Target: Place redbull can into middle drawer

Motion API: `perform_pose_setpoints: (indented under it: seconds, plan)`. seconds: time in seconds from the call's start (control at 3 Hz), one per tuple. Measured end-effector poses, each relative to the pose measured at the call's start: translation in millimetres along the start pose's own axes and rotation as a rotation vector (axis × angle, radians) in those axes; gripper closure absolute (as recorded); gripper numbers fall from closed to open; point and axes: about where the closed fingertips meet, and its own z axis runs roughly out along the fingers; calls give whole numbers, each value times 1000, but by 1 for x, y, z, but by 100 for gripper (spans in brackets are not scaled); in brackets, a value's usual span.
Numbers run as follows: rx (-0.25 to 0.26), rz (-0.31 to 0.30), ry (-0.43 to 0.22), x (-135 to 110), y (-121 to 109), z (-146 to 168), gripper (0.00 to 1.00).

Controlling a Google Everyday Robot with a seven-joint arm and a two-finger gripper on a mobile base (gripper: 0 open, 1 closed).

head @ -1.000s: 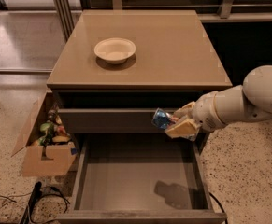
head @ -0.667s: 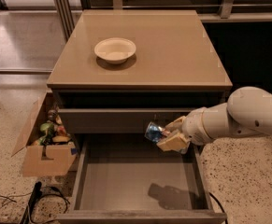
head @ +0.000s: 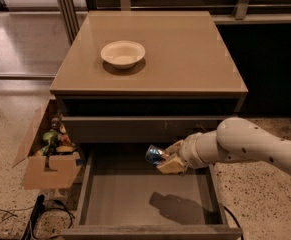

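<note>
The redbull can (head: pixel 155 154) is a small blue-and-silver can, tilted, held in my gripper (head: pixel 168 158) above the open middle drawer (head: pixel 145 196). The gripper's tan fingers are shut on the can's right end. My white arm (head: pixel 245 146) reaches in from the right. The can hangs over the drawer's rear middle, above its flat grey bottom, and casts a shadow on the bottom further forward. The drawer is pulled out wide below a closed drawer front (head: pixel 135 129).
A white bowl (head: pixel 123 53) sits on the cabinet top (head: pixel 185 54). An open cardboard box (head: pixel 47 151) with mixed items stands on the floor left of the drawer. Black cables (head: pixel 35 216) lie on the floor at lower left.
My gripper with the can has moved left and down, from beside the drawer's right rear corner to over its rear middle. The shadow on the drawer bottom shifted left.
</note>
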Motion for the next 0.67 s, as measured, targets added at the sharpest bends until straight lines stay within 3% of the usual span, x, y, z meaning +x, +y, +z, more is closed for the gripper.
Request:
perform_pose_setpoints:
  seconds: [0.33, 0.67]
  plan:
    - [0, 0, 0, 0, 0, 0, 100]
    - [-46, -9, -11, 10, 4, 41, 100]
